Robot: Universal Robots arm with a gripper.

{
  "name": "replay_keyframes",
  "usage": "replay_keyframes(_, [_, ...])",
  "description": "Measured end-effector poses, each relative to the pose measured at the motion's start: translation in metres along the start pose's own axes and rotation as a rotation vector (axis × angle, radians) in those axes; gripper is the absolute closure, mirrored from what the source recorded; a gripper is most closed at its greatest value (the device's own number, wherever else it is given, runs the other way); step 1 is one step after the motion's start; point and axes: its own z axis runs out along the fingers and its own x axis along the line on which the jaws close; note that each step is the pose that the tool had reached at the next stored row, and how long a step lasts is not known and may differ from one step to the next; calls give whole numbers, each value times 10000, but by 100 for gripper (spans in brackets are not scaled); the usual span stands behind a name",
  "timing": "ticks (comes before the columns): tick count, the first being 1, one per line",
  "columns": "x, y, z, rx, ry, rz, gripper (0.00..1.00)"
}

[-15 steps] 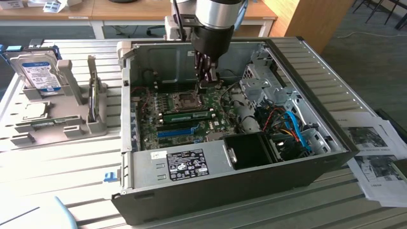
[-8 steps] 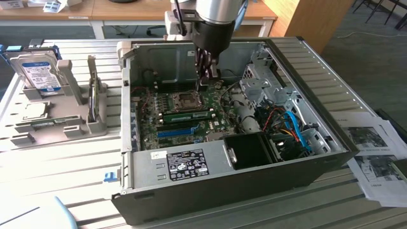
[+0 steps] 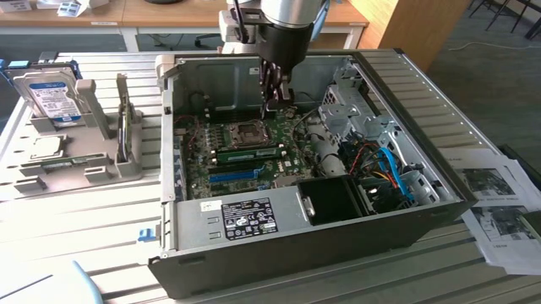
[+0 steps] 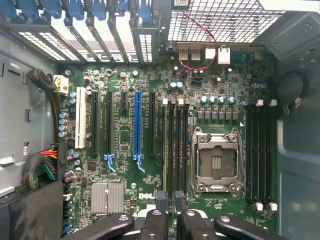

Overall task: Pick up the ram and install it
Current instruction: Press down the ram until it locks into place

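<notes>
1. Since the gripper (image 3: 275, 104) hangs inside the computer case (image 3: 422, 82) with its jaws parted and nothing between them, the first risk is at the fingertips (image 4: 161, 199). In the wrist view they sit over one end of the black memory slots (image 4: 178, 150). A sideways drift at low height could catch a slot latch or scrape the motherboard (image 4: 130, 185).

2. The ram (image 3: 247, 154) appears as a green stick standing in a slot between the CPU socket (image 4: 216, 162) and the long blue slot (image 4: 137, 125). I cannot tell whether it is pressed fully home or whether its end latches have closed. If it is only half seated or tilted, the contacts will not mate. A push from a finger landing off-centre could then bend the stick or strain the slot.

3. The CPU socket lies just beside those slots and looks open. A finger straying over it could damage the contacts inside, which is probably the costliest mistake in reach.

4. Farther out, a red wire (image 4: 192, 55) loops near the rear of the board, and cable bundles sit along the case walls. A wide swing of the arm could hook a cable or strike the metal wall.
</notes>
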Motion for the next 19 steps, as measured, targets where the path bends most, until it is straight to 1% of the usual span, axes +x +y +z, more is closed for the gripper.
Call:
replay_keyframes(16, [0,0,0,0,0,0,82])
replay_keyframes(18, [0,0,0,0,0,0,84])
replay_keyframes(19, [0,0,0,0,0,0,90])
